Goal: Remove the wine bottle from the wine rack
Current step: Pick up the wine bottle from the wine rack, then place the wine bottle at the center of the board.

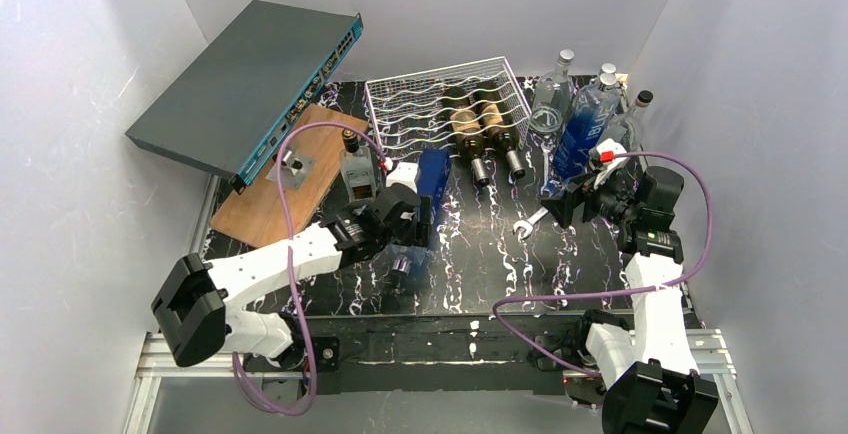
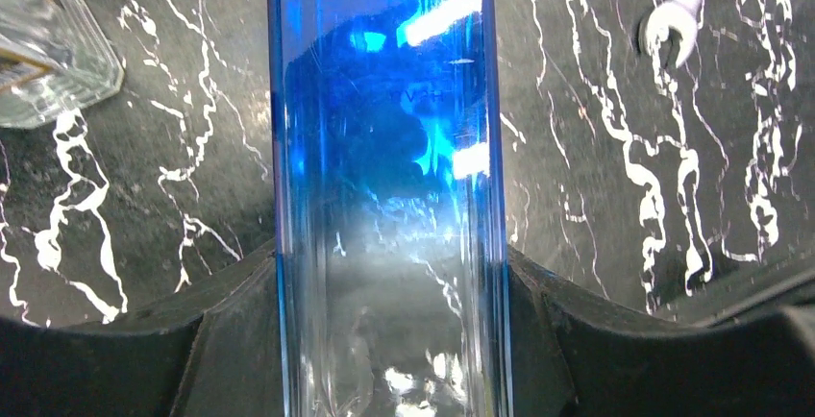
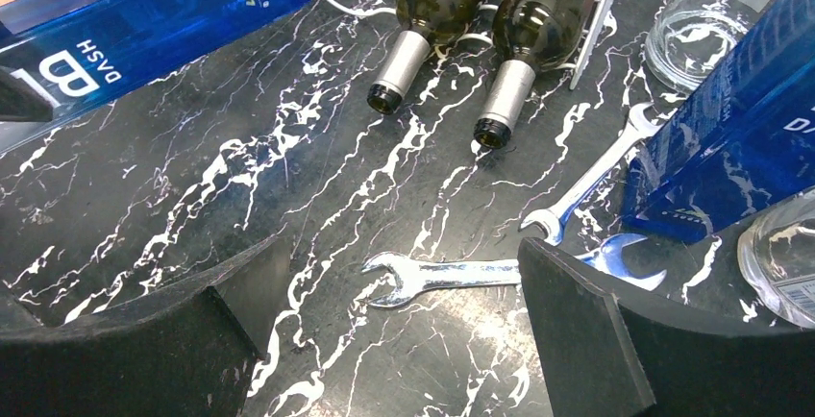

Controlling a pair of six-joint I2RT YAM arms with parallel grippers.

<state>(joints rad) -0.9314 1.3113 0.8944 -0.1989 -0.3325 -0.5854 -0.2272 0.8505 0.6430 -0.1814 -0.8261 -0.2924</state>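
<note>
Marbled table (image 1: 480, 254), wine rack (image 1: 420, 104) at back. Two wine bottles (image 1: 465, 129) in rack; blue bottle (image 1: 433, 176) just before rack, clamped in left gripper (image 1: 408, 222); right gripper (image 1: 558, 204) agape, front-right of rack. Likely carrying clear; next: gentle set-down.

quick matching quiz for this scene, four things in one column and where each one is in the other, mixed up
Things:
1. blue bottle
2. two wine bottles
3. wrenches
4. network switch

Places:
a. flat on the tabletop
b. lying in the wine rack
c. tilted at the back left
d. clamped in the left gripper

Pairs: 1-d, 2-b, 3-a, 4-c
</note>
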